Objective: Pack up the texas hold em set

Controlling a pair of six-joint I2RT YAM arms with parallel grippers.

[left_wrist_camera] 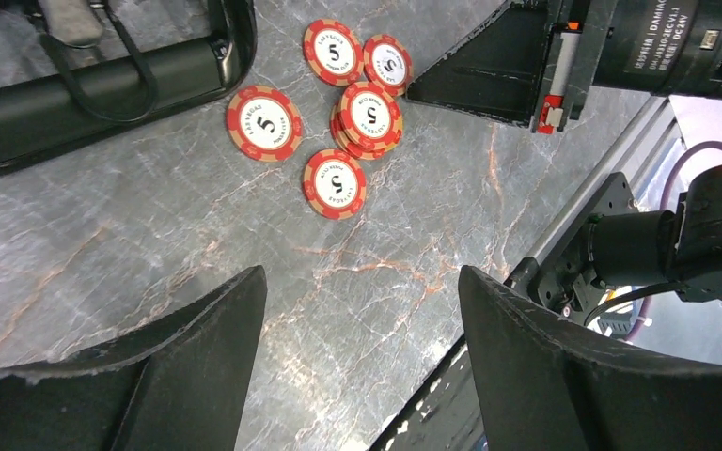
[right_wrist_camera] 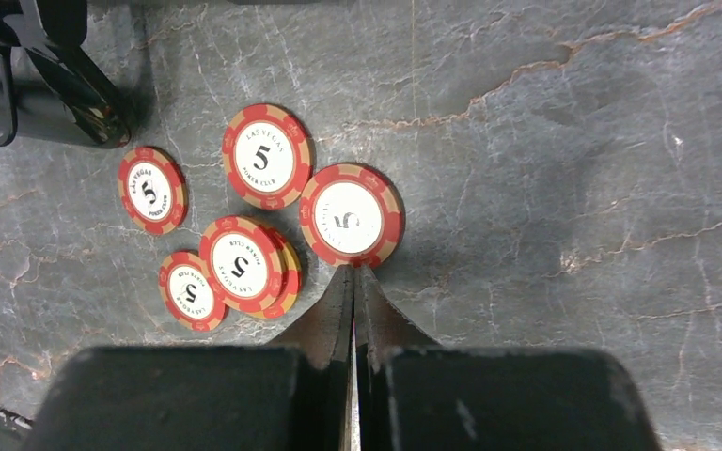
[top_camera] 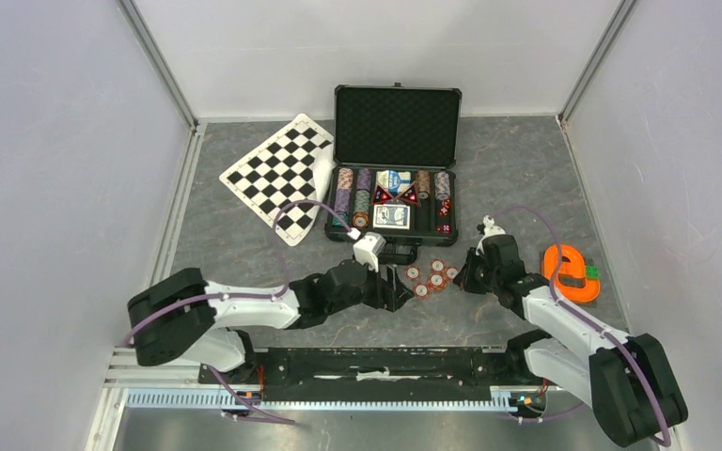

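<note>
From above, the black case (top_camera: 397, 127) stands open at the far middle of the surface (top_camera: 226, 254), its tray already holding rows of chips and card decks. The loose red chips (top_camera: 431, 276) lie just on the near side of it, between the two arms. A checkered board (top_camera: 282, 174) lies left of the case, and an orange object (top_camera: 572, 272) sits near the right edge

The left wrist view shows the left jaws standing wide apart with nothing between them, hovering short of the chips (left_wrist_camera: 353, 122). The case handle (left_wrist_camera: 94, 85) is at the upper left

In the right wrist view the right jaws are pressed together and empty, their tip touching the rim of one five-chip (right_wrist_camera: 350, 218). Beside it sits a small stack (right_wrist_camera: 244, 266)

The chips lie flat on stone, so a shove from closed jaws could skid one under a neighbour or topple the stack. With both arms converging on one small cluster, they may also collide
</note>
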